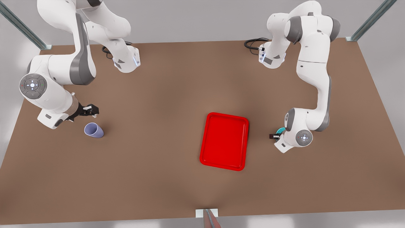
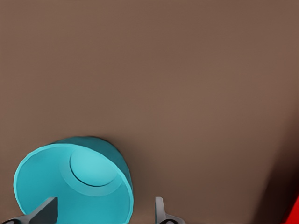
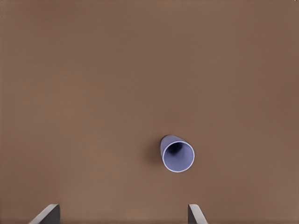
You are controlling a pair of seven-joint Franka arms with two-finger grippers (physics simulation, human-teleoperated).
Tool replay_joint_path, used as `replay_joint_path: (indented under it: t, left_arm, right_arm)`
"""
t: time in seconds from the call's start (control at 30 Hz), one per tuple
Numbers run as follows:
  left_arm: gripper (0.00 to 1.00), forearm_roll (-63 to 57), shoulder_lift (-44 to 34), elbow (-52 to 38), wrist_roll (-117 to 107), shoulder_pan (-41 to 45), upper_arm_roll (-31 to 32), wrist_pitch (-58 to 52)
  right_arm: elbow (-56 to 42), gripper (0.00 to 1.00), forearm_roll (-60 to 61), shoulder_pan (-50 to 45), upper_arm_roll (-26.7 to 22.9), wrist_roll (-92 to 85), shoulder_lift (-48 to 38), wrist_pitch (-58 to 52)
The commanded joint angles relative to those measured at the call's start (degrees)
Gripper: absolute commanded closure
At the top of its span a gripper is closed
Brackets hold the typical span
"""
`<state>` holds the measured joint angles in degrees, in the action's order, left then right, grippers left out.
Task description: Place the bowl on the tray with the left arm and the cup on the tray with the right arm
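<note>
Straddling bowl [image 2: 74, 186] rim — left end effector [image 2: 100, 212] agape.

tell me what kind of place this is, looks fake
Most likely a simulated robot test bench, not a real room: a bare brown table with two white arms mounted at its far edge, metal frame struts at the corners, and a few plain props, a red tray, a cup and a bowl.

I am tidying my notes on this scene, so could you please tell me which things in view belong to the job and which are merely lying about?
Job:
bowl, between the open fingers of the left gripper
cup, near the open right gripper
tray, bare

Lying about:
cables by the arm bases on the table
</note>
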<state>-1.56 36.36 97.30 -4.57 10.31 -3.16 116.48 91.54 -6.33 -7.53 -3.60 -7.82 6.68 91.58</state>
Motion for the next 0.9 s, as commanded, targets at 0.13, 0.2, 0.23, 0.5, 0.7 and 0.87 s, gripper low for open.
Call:
replay_joint_path:
  t: [0.13, 0.2, 0.23, 0.5, 0.7, 0.87]
  left_arm:
    - [0.0, -0.28, 1.52, -0.18, -0.88, 0.93, -0.36, 0.59]
    - [0.01, -0.2, 1.96, -0.18, -1.49, 1.37, -0.45, 0.59]
    - [0.01, -0.2, 1.96, -0.18, -1.41, 1.46, -0.45, 0.59]
    - [0.28, -0.11, 2.93, 0.08, -1.58, 1.37, -0.45, 0.59]
    - [0.62, -0.28, 2.93, 0.0, -1.49, 1.46, -0.45, 0.06]
    - [0.65, -0.28, 2.93, 0.0, -1.49, 1.64, -0.45, -0.03]
  right_arm:
    - [0.04, 0.0, 0.0, -0.12, 0.0, 0.0, 0.08, 0.0]
    - [0.04, 0.0, 0.0, -0.12, 0.0, 0.0, 0.17, 0.0]
    - [0.04, 0.0, 0.0, -0.12, 0.0, 0.0, 0.17, 0.0]
    - [-0.05, 0.0, 0.0, -0.2, 0.09, 0.0, 0.17, -0.18]
    - [0.04, 0.0, 0.0, -0.29, 0.09, 0.0, 0.17, 0.0]
    - [0.04, 0.0, 0.0, -0.29, 0.17, 0.0, 0.17, 0.0]
